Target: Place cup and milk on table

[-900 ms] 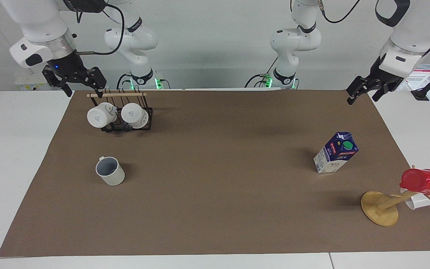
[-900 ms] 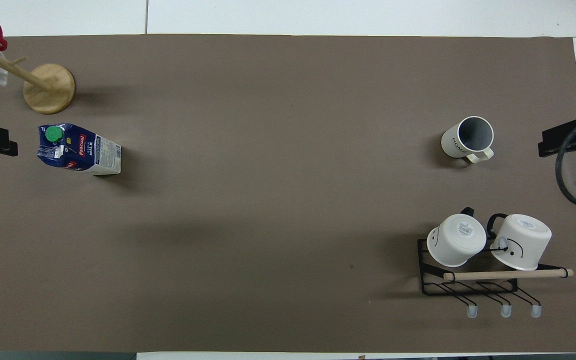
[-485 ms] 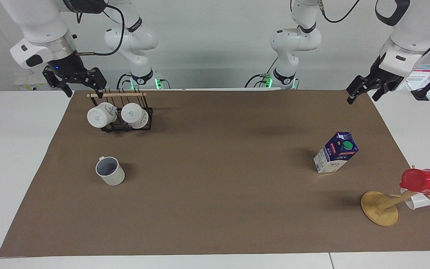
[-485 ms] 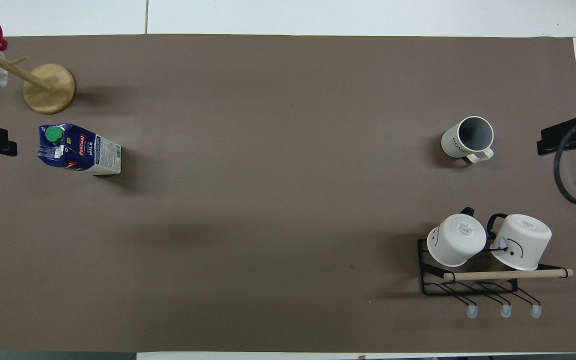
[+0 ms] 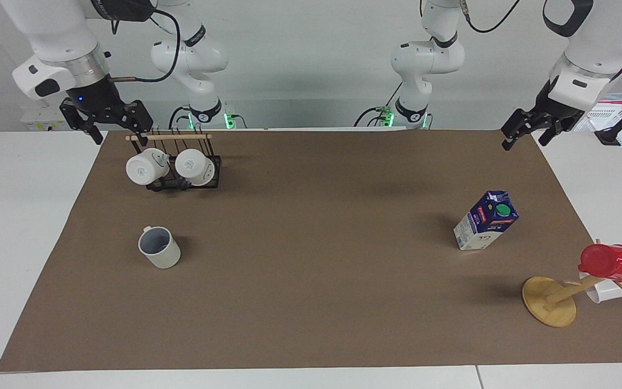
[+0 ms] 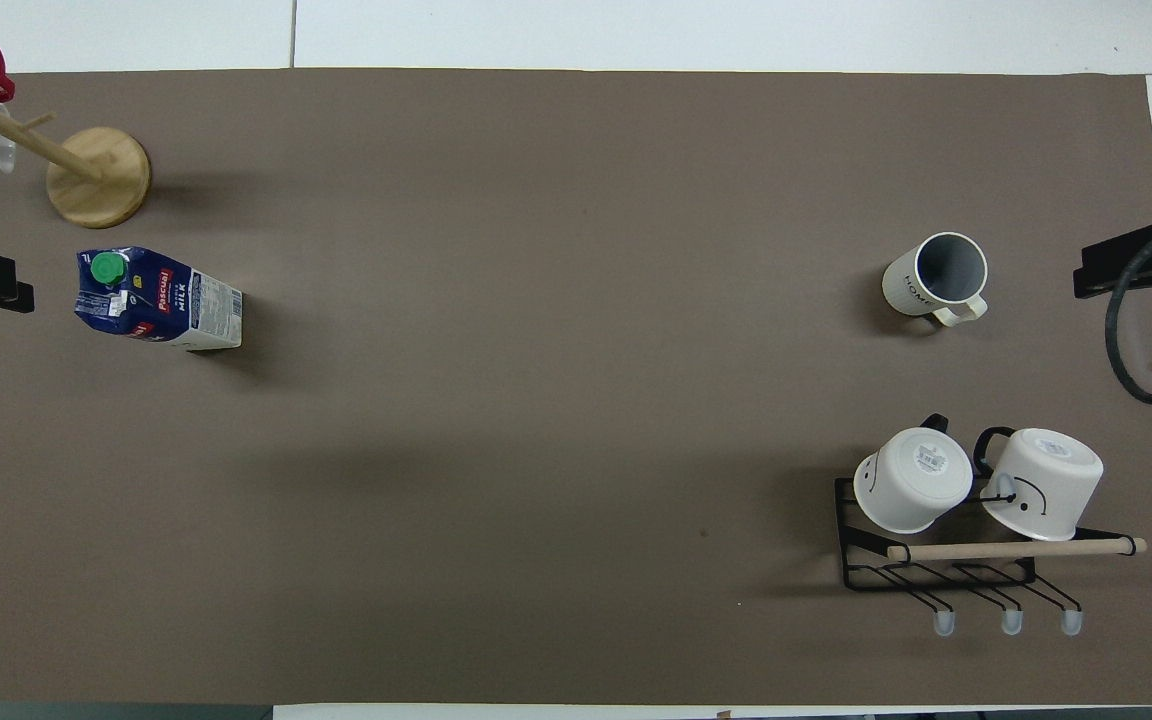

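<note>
The pale grey cup point(image 5: 159, 247) point(image 6: 936, 278) stands upright on the table's brown sheet point(image 5: 311, 302) point(image 6: 536, 420), toward the right arm's end. The milk point(image 5: 485, 220) point(image 6: 158, 300), a blue-and-white carton with a green cap, stands on the sheet toward the left arm's end. My right gripper point(image 5: 119, 132) hangs open and empty in the air over the sheet's edge, beside the mug rack. My left gripper point(image 5: 524, 142) hangs open and empty over the sheet's edge at its own end, a short way from the milk.
A black wire rack point(image 5: 181, 182) point(image 6: 861, 575) with two white mugs stands nearer to the robots than the cup. A wooden mug tree point(image 5: 549, 308) point(image 6: 98, 177) carrying a red cup point(image 5: 610, 263) and a white one stands farther from the robots than the milk.
The right gripper has barely moved. The left gripper has barely shifted. Cup and milk have not moved.
</note>
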You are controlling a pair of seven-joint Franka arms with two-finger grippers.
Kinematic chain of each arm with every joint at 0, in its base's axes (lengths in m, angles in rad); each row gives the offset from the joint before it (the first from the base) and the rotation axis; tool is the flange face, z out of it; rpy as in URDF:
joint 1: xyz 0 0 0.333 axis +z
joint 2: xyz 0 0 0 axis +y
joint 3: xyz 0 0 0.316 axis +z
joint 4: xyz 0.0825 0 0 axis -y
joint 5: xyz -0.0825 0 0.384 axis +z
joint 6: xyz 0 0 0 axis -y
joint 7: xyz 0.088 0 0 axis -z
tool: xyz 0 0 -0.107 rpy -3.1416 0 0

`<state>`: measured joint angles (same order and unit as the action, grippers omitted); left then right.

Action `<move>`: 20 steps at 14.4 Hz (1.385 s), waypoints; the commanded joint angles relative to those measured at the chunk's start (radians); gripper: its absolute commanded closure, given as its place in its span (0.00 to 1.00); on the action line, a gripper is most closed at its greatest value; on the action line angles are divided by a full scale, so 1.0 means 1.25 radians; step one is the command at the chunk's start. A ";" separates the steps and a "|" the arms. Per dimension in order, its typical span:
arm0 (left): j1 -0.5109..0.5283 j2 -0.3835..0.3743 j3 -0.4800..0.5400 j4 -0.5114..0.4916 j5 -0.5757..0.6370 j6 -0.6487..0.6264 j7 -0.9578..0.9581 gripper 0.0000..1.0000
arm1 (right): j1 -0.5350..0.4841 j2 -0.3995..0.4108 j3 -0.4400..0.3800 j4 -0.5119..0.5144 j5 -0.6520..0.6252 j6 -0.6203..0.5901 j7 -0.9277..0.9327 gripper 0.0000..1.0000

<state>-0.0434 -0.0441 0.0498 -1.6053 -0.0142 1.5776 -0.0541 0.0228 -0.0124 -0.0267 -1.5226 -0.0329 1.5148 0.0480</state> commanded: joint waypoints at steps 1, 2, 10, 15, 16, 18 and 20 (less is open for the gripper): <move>0.002 -0.025 -0.003 -0.024 0.011 -0.004 0.009 0.00 | -0.015 -0.012 0.001 -0.013 0.002 -0.015 -0.010 0.00; 0.002 -0.025 -0.003 -0.024 0.011 -0.003 0.010 0.00 | -0.017 -0.012 -0.003 -0.010 0.002 -0.021 -0.011 0.00; 0.000 -0.025 -0.003 -0.024 0.011 -0.002 0.009 0.00 | -0.024 -0.044 -0.001 -0.094 -0.008 0.064 -0.015 0.00; 0.000 -0.025 -0.003 -0.025 0.011 -0.003 0.010 0.00 | -0.017 -0.051 -0.001 -0.153 -0.008 0.138 -0.056 0.00; 0.000 -0.025 -0.003 -0.026 0.011 -0.002 0.010 0.00 | -0.044 -0.048 -0.004 -0.178 -0.007 0.198 -0.130 0.00; 0.000 -0.025 -0.003 -0.028 0.011 -0.001 0.010 0.00 | -0.076 -0.005 -0.004 -0.191 -0.001 0.267 -0.199 0.00; 0.000 -0.025 -0.003 -0.029 0.011 -0.001 0.010 0.00 | -0.091 0.061 -0.003 -0.181 0.005 0.350 -0.247 0.00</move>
<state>-0.0438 -0.0448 0.0495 -1.6065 -0.0142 1.5769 -0.0534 -0.0721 -0.0068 -0.0388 -1.7509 -0.0334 1.8670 -0.2001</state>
